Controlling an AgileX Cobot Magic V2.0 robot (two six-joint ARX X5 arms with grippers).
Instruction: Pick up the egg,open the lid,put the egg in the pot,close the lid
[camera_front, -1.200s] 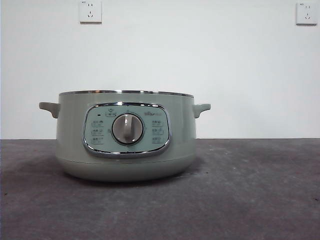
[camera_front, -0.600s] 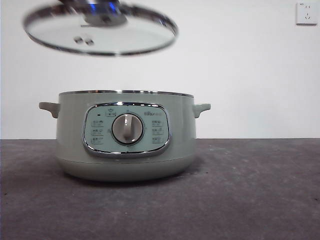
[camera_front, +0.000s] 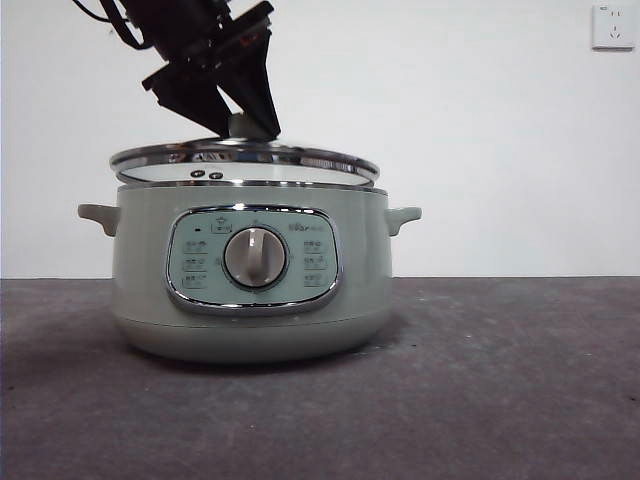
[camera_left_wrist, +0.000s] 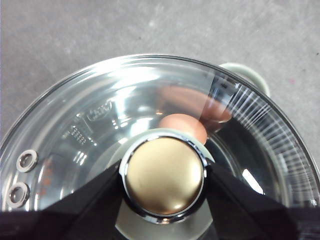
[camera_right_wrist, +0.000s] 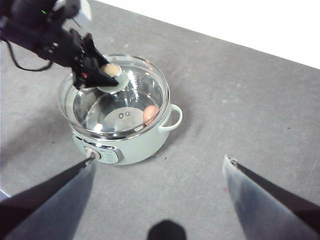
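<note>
the small brown egg (camera_left_wrist: 186, 126) lies inside the sage-green round pot (camera_front: 250, 285); left gripper (camera_left_wrist: 164, 175), pinching the knob, sets the clear glass lid (camera_front: 245, 163) nearly down; right gripper (camera_right_wrist: 159, 172) spread, waiting.

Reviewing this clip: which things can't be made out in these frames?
- Egg: hidden in the front view by the pot wall; in the left wrist view partly covered by the lid knob and glare on the glass.
- Lid seating: the front view doesn't settle whether the rim rests fully on the pot.
- Left gripper: its upper arm is cut off by the front view's top edge.
- Panel labels: too small to read.
</note>
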